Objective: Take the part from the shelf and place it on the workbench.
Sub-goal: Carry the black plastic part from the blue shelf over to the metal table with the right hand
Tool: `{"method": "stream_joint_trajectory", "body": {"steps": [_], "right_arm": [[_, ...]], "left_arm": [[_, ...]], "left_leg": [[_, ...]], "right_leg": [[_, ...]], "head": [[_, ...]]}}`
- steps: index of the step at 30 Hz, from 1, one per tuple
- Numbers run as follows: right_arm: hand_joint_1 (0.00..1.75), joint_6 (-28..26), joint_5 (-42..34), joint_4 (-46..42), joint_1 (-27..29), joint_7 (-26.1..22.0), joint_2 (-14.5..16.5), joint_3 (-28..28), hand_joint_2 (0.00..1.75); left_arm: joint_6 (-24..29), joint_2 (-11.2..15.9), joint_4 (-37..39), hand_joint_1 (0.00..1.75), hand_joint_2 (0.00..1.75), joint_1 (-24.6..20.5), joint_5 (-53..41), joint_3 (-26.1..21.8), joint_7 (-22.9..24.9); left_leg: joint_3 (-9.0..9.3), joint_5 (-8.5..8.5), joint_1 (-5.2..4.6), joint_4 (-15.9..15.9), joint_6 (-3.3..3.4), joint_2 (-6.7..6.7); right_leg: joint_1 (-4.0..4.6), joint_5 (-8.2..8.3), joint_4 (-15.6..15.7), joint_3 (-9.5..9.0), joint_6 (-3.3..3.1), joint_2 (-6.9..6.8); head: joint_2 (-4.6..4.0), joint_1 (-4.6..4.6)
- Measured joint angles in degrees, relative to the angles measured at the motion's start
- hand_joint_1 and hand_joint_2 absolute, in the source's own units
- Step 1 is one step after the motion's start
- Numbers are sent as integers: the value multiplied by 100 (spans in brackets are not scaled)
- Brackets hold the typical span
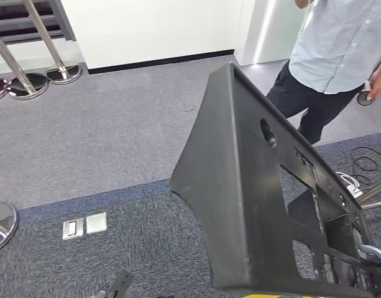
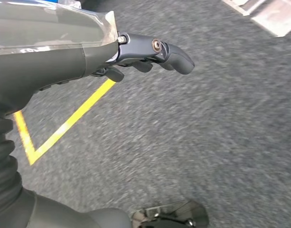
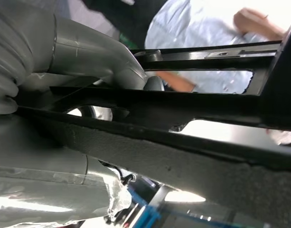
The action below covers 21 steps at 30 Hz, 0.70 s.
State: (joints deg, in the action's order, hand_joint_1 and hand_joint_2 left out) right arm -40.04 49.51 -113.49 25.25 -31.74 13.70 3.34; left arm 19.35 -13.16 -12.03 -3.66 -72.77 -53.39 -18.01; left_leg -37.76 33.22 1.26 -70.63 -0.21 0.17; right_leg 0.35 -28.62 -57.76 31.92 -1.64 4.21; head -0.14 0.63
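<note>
A grey carpeted floor (image 1: 109,143) with a darker band across it spreads under everything in the head view. Above it, tilted and held up in the air, is the large black moulded plastic part (image 1: 235,186), a panel with a round hole and several rectangular cut-outs; it sits in the lower right of the head view, clear of the floor. A person in a light blue shirt and dark trousers (image 1: 329,56) stands just behind the part, on the right.

The right hand (image 3: 111,64) grips the part: in the right wrist view its grey thumb lies over one black bar of the panel and the grey cover lies below the panel's edge, so the bar is clamped between them. The left hand (image 2: 151,52) hangs over the carpet, holding nothing, its dark fingers (image 2: 176,59) held out nearly straight and close together. A yellow taped line (image 2: 65,126) runs on the floor below it.

Chrome stanchion bases (image 1: 61,73) stand on the floor at far left, and two small metal floor plates (image 1: 84,225) lie side by side in the darker band.
</note>
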Motion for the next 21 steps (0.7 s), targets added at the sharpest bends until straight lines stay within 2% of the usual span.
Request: {"method": "stream_joint_trajectory", "body": {"steps": [1, 2, 3, 4, 6, 7, 8, 10, 11, 12, 13, 14, 15, 17, 18, 19, 20, 21], "right_arm": [[175, 0, 2, 3, 1, 2, 0, -2, 175], [175, 1, 3, 5, -1, 4, 0, -2, 175], [175, 2, 4, 7, -2, 7, 0, -1, 175], [175, 3, 4, 8, 1, 9, 0, -2, 175], [175, 4, 3, 9, 22, 15, 0, -7, 175], [175, 3, 3, 7, 33, 17, 0, -9, 175], [175, 2, 4, 5, 32, 18, -1, -11, 175], [175, 0, 5, 2, 14, 21, -2, -11, 175], [175, 0, 4, 3, 7, 24, -3, -12, 175], [175, 0, 4, 5, 7, 31, -3, -14, 175], [175, 0, 4, 9, 12, 40, -4, -17, 175], [175, 0, 3, 12, 15, 48, -4, -20, 175], [175, 0, 2, 15, 13, 55, -4, -22, 175], [175, 0, 7, 17, 8, 59, -4, -25, 175], [175, 0, 17, 15, 2, 58, -4, -26, 175], [175, 0, 29, 13, 2, 58, -4, -31, 175], [175, 0, 44, 9, 7, 58, -4, -39, 175], [175, 0, 58, -2, 15, 57, -4, -56, 175]], "left_arm": [[1, 1, 1, 0, 175, -3, -1, -1, 0], [2, 0, 1, 0, 175, -4, -2, -1, 0], [2, -1, 1, 0, 175, -5, -4, -2, -1], [2, -1, 1, 0, 175, -4, -4, -3, 1], [3, -2, 1, 0, 175, -15, -4, -5, 1], [4, -4, 1, 0, 175, -25, -3, -6, 1], [4, -7, 1, 0, 175, -35, -7, -7, -1], [4, -11, 1, 0, 175, -36, -14, -7, -2], [6, -11, 1, 0, 175, -23, -14, -7, -2], [9, -8, 1, 0, 175, -11, -16, -8, -2], [13, -5, 1, 0, 175, -3, -19, -9, -2], [16, -3, 1, 0, 175, -2, -23, -9, -2], [19, -2, 1, 0, 175, -5, -30, -9, -5], [24, -1, 1, 0, 175, -12, -32, -10, -19], [29, 1, 1, 0, 175, -13, -19, -13, -31], [36, 4, 1, 0, 175, -11, -3, -15, -45], [43, 7, 1, 0, 175, -12, 15, -19, -57], [50, 9, 1, 0, 175, -14, 30, -21, -65]], "left_leg": [[136, -221, 17, 358, 3, -114], [262, -364, 38, 688, 8, -238], [344, -431, 48, 900, 16, -347], [379, -423, 47, 987, 31, -413], [389, -412, 34, 1022, 81, -340], [399, -410, 37, 1032, 112, -286], [410, -407, 45, 1044, 142, -228], [438, -384, 44, 1056, 188, -91], [451, -366, 39, 1056, 199, -12], [467, -345, 35, 1056, 203, 65], [488, -322, 34, 1056, 200, 138], [518, -296, 35, 1056, 191, 204], [559, -265, 35, 1056, 177, 267], [645, -202, 22, 1064, 132, 374], [674, -179, 9, 1073, 105, 423], [692, -163, -5, 1085, 79, 475], [711, -154, -17, 1103, 53, 538], [737, -140, -18, 1129, 23, 604]], "right_leg": [[-6, -29, -10, -29, 21, 74], [-5, -60, -39, -39, 48, 149], [-9, -81, -63, -31, 79, 214], [-16, -92, -81, -8, 108, 274], [-39, -101, -90, 29, 161, 373], [-40, -135, -125, 48, 187, 323], [-39, -215, -247, 105, 217, 202], [-40, -512, -842, 398, 281, -155], [-51, -663, -1239, 611, 306, -270], [-64, -750, -1564, 795, 325, -329], [-74, -729, -1709, 896, 338, -361], [-82, -591, -1620, 883, 343, -388], [-84, -368, -1313, 760, 337, -436], [-36, 4, -558, 422, 292, -698], [1, 73, -315, 316, 253, -827], [38, 68, -210, 280, 218, -911], [68, 44, -190, 285, 185, -915], [63, 40, -159, 278, 153, -839]], "head": [[-1, 0], [-1, -2], [-1, -3], [-1, -4], [0, -5], [0, -13], [0, -23], [-1, -40], [-1, -42], [-1, -41], [-1, -41], [0, -42], [0, -42], [0, -41], [0, -40], [0, -34], [-1, -31], [-1, -28]]}}
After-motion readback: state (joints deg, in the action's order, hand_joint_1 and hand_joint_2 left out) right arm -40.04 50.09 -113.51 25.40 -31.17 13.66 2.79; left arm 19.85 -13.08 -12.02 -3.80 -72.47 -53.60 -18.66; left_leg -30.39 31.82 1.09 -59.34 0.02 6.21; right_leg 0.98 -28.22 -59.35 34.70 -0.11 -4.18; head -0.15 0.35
